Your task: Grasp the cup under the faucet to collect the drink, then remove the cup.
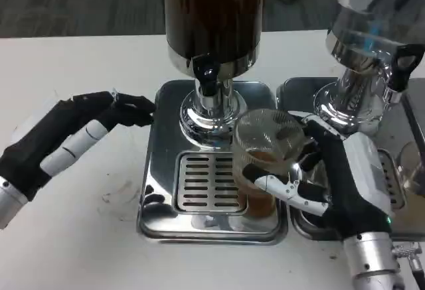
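Observation:
A clear ribbed cup (265, 154) with brown drink in its bottom is gripped by my right hand (332, 184), fingers wrapped around its lower half. The cup sits over the right edge of the drip tray (209, 184), to the right of the black faucet (206, 76) on the dark drink dispenser (212, 18). My left hand (73, 137) hovers above the white table left of the tray, holding nothing, its fingertips reaching near the tray's back left corner.
A second dispenser (372, 44) with its own tray (392, 170) stands right beside my right hand. White table surface (86, 237) stretches to the left and front of the trays.

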You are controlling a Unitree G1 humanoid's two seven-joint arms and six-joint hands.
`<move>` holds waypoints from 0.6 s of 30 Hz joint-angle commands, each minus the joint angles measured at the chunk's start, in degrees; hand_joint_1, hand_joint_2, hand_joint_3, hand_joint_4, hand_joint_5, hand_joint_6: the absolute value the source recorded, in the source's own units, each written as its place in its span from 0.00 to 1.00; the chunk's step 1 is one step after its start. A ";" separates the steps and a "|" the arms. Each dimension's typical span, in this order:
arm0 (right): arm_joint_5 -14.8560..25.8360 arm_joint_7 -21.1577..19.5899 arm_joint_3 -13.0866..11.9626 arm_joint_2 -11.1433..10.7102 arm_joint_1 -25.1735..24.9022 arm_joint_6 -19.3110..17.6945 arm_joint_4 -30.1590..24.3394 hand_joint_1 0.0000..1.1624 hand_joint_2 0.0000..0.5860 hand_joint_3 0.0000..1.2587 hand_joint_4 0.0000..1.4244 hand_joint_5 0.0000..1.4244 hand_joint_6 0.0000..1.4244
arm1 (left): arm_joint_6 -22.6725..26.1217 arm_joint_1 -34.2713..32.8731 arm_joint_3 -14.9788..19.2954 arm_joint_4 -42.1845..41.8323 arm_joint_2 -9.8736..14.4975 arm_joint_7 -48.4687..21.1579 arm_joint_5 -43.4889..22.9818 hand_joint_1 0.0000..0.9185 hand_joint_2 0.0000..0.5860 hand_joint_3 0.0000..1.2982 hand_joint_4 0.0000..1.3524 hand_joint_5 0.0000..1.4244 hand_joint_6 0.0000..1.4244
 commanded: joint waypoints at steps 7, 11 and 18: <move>0.22 2.21 -1.42 -0.96 3.08 2.42 -7.63 0.63 0.35 0.42 0.42 0.52 0.57 | -5.02 1.96 -1.45 -3.54 2.19 2.70 5.44 0.00 0.23 0.33 0.29 0.25 0.24; 0.19 3.38 -1.95 -1.33 4.61 3.43 -10.34 0.64 0.34 0.42 0.42 0.52 0.57 | -6.74 2.87 -1.89 -4.85 3.11 4.23 7.35 0.00 0.22 0.30 0.26 0.23 0.22; -0.18 5.01 -2.56 -1.58 6.44 4.82 -14.05 0.67 0.34 0.42 0.42 0.53 0.59 | -9.54 5.52 -2.09 -6.92 5.07 6.75 10.14 0.00 0.22 0.26 0.20 0.17 0.18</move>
